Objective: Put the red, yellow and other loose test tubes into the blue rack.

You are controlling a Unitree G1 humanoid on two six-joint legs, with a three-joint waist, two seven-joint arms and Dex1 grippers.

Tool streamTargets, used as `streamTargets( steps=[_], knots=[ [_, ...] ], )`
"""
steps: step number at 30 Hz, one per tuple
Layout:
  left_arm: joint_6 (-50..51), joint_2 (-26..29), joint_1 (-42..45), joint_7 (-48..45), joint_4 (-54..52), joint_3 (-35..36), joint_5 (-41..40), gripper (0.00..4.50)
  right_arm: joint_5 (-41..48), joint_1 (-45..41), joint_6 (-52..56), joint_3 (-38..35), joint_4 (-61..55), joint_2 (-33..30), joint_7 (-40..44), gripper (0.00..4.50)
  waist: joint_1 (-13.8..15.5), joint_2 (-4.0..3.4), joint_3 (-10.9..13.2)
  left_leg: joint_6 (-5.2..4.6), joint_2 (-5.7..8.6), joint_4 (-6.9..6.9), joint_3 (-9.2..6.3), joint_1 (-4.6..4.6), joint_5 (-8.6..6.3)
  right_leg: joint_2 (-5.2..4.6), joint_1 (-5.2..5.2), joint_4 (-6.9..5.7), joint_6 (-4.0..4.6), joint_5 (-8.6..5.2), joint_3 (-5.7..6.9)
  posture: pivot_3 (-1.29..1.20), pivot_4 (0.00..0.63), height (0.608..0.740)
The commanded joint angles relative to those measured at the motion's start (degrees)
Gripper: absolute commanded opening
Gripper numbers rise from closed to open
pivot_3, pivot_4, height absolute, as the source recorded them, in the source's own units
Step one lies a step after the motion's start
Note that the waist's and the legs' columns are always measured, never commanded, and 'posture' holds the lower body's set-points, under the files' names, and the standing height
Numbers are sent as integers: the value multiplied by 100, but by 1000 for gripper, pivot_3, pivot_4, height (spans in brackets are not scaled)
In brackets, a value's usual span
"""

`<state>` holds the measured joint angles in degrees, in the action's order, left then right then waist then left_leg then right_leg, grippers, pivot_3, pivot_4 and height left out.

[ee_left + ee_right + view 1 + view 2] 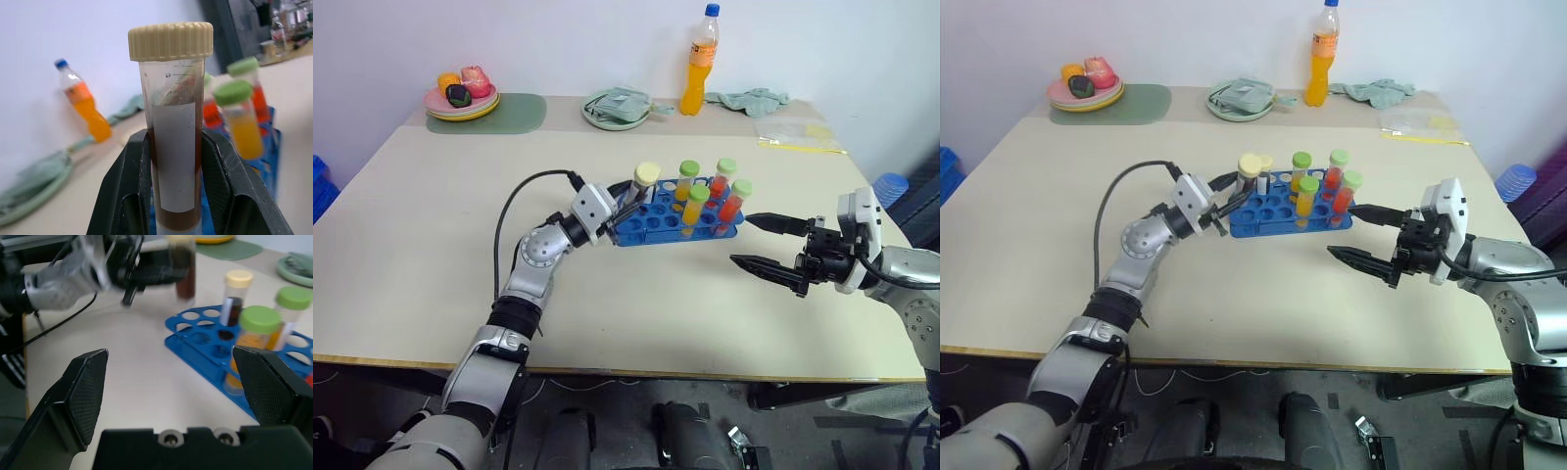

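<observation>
The left gripper (628, 201) is clamping a cream-capped test tube (172, 127) of dark brownish contents upright at the left end of the blue rack (651, 224), just above its holes. The rack is sitting mid-tabletop (431, 245), already holding green-capped yellow tubes (695, 211) and red tubes (732, 204). The right gripper (766, 243) is hovering just right of the rack, jaws spread wide and holding nothing.

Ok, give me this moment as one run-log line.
left end effector: shut on cream-capped tube, held at blue rack's left end | right end effector: open, right of rack | green-capped tubes: racked
</observation>
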<state>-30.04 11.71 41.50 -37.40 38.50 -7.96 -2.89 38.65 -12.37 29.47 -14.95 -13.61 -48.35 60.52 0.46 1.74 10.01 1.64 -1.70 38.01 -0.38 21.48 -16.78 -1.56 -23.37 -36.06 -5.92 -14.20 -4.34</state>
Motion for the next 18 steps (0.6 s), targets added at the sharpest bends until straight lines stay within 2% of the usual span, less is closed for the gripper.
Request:
streamTargets(
  steps=[1,8,18],
  knots=[
    [-356,-179,289,44,229,-18,91,1166,138,155,47,-342,-352,-96,-88,4500,13,0,0,0,0,0,0,1,0,0,0,0,0,0,0,0,150,740],
    [-845,-520,445,142,935,-92,334,1166,300,454,311,-692,-709,-150,-298,4500,22,0,0,-2,1,2,0,2,-1,-1,2,3,-1,0,0,0,150,740],
    [-996,-887,565,160,1460,-7,316,1166,443,739,532,-977,-912,-322,-353,4500,15,0,0,-4,1,2,0,0,-3,1,2,2,-1,-1,-1,0,150,740]
  ],
)
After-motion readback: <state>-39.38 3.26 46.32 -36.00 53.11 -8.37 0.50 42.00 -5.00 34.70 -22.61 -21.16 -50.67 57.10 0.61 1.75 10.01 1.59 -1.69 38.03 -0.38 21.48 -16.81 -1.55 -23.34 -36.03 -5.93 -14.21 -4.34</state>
